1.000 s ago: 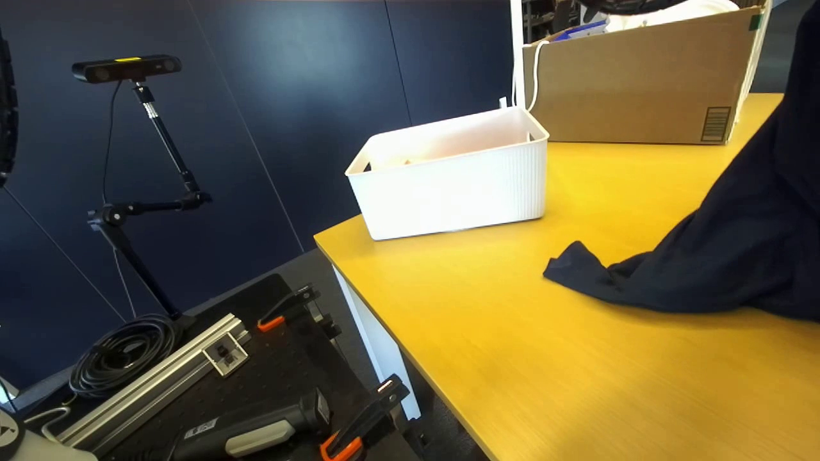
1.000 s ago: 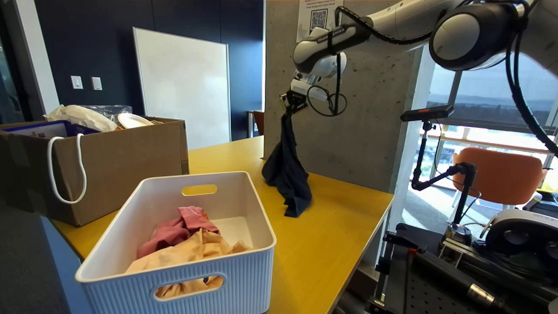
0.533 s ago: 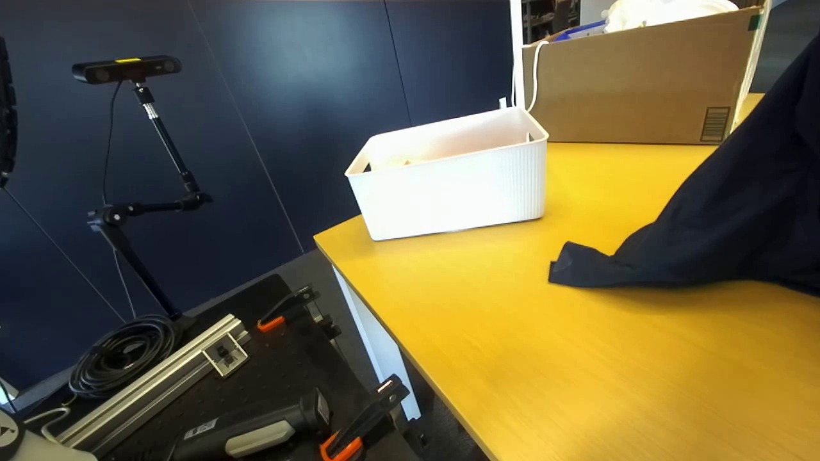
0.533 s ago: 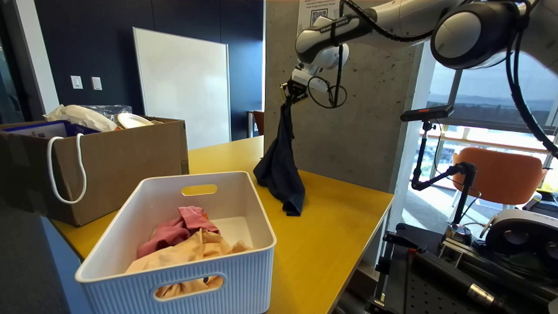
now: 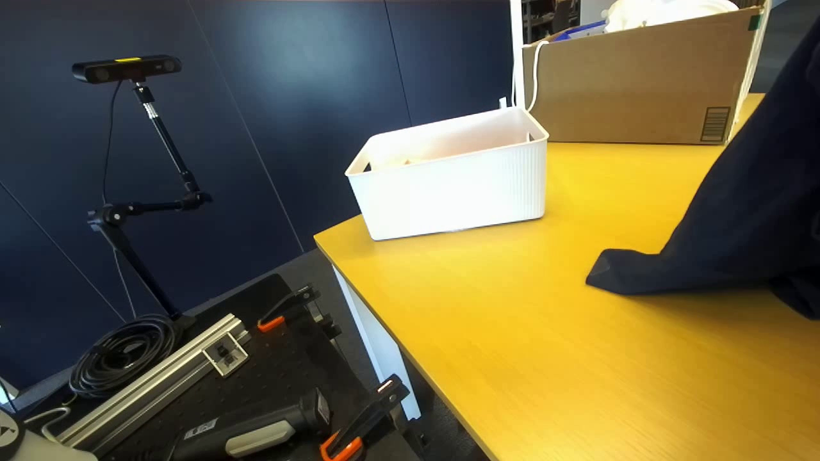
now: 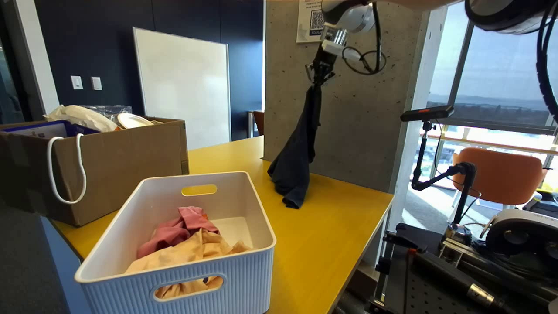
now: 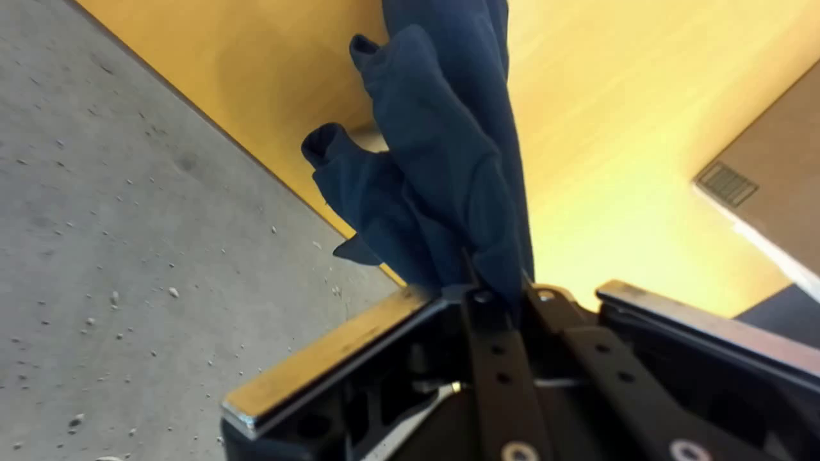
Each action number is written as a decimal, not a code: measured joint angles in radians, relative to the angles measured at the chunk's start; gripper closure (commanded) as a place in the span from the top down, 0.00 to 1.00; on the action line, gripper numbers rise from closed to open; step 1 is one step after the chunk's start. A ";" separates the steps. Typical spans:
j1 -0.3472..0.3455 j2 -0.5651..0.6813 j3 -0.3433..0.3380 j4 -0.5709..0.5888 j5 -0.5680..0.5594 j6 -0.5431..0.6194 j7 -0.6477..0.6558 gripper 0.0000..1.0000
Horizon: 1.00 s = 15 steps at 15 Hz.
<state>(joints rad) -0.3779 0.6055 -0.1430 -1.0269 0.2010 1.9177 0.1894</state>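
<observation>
Navy cloth [image 6: 296, 152], pinched in hand [image 6: 317, 83], arm [image 6: 355, 19] cropped

A dark navy cloth [image 6: 296, 157] hung pinched in the claw [image 6: 320, 82], right of center in an exterior view, narrow above and flaring into folds below. In the wrist view it stretched from the lower middle to the top edge, crumpled, with two hollow, tubelike ends [image 7: 341, 161] poking out at its left.
</observation>
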 measured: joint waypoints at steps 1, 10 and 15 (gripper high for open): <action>-0.003 -0.041 0.000 -0.004 0.000 -0.092 -0.019 0.01; -0.008 -0.189 -0.004 0.022 0.012 -0.811 -0.047 0.01; 0.004 -0.259 0.024 0.009 0.070 -1.015 -0.090 0.01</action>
<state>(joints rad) -0.3735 0.3460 -0.1188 -1.0175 0.2709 0.9028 0.0998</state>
